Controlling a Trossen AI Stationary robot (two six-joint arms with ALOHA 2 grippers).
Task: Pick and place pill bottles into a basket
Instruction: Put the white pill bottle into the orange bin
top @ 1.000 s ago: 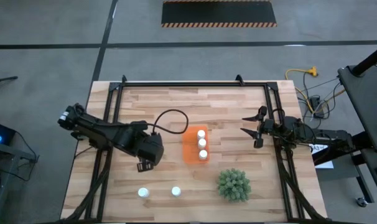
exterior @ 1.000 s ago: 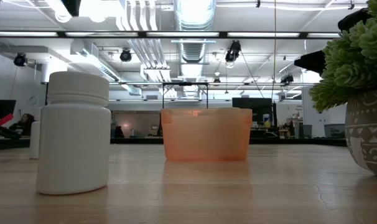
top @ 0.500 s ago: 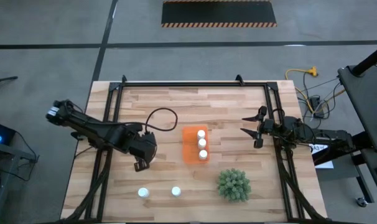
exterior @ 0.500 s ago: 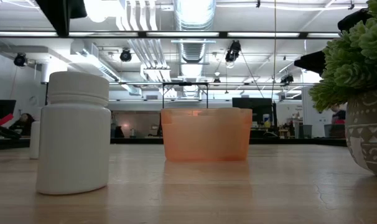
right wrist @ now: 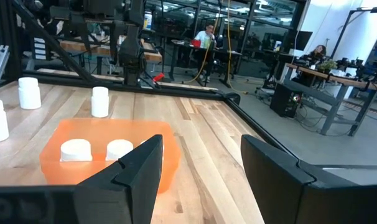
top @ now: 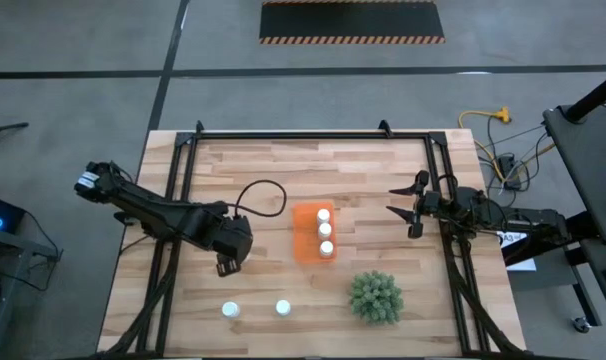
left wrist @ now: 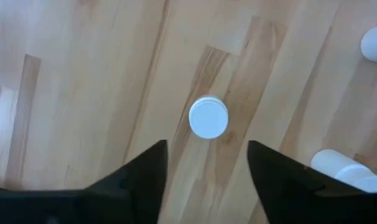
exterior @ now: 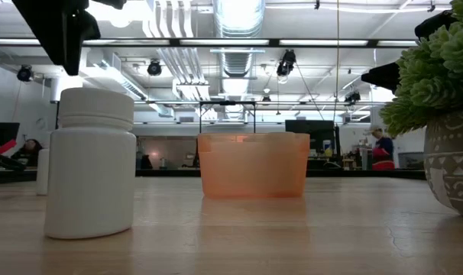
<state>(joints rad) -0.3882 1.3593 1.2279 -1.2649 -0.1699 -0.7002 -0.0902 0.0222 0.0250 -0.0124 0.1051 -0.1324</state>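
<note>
Three white pill bottles (top: 325, 231) stand in a row in the orange basket (top: 305, 234) at mid-table. Two more pill bottles (top: 230, 310) (top: 282, 308) stand on the wood near the front edge. My left gripper (left wrist: 206, 163) hangs open left of the basket, fingers pointing down. A further bottle (left wrist: 208, 117) stands upright on the table below it, apart from both fingers; the arm hides this bottle in the high view. My right gripper (top: 405, 210) waits open at the table's right side, level, facing the basket (right wrist: 107, 155).
A round green spiky plant (top: 375, 296) in a patterned pot (exterior: 453, 164) stands near the front right. A black frame rail (top: 293, 136) runs along the table's far edge, with more rails down both sides. Bare wood lies between the basket and my right gripper.
My left gripper has come lower, showing larger at the top of the low view. The bottles and the basket have stayed in place.
</note>
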